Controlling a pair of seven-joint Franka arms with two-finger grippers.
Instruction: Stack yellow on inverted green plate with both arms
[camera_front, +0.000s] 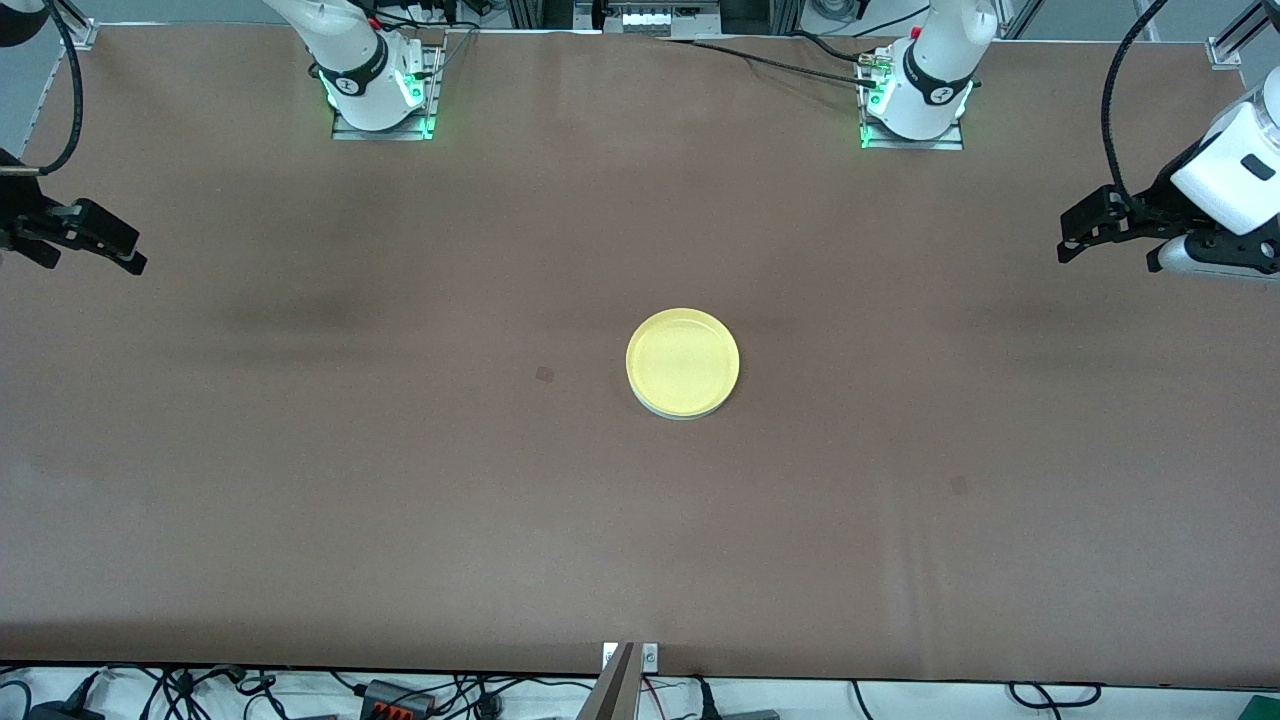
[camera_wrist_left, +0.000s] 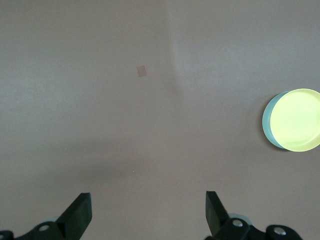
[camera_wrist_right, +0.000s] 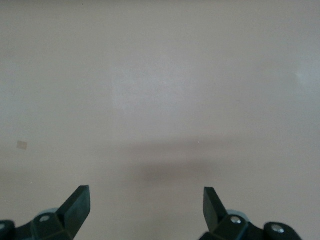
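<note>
**Two plates stacked mid-frame, both grippers out at the edges**

Two plates sit as one stack near the centre of the front view: the yellow (camera_front: 683, 359) plate lies rim-up on top of the green plate (camera_front: 668, 408), of which we see only a thin pale crescent along the lower edge. In the left wrist view the same stack shows at the right edge of the frame, yellow (camera_wrist_left: 298, 119) w/ a sliver of green plate (camera_wrist_left: 267, 122) peeking out beside it.

We find the left gripper (camera_front: 1072, 240) at the far right of the front view, approx. mid-upper height, up in the air over the table (camera_front: 300, 480) at the left arm's end. Its fingers (camera_wrist_left: 80, 212) stand wide apart, nothing between them.

The right gripper (camera_front: 125, 250) is at the far left of the front view, over the table's right-arm end. Its fingers (camera_wrist_right: 77, 205) are spread wide too, holding nothing; only bare brown surface shows below them.

Both grippers are well apart from the stack.
</note>
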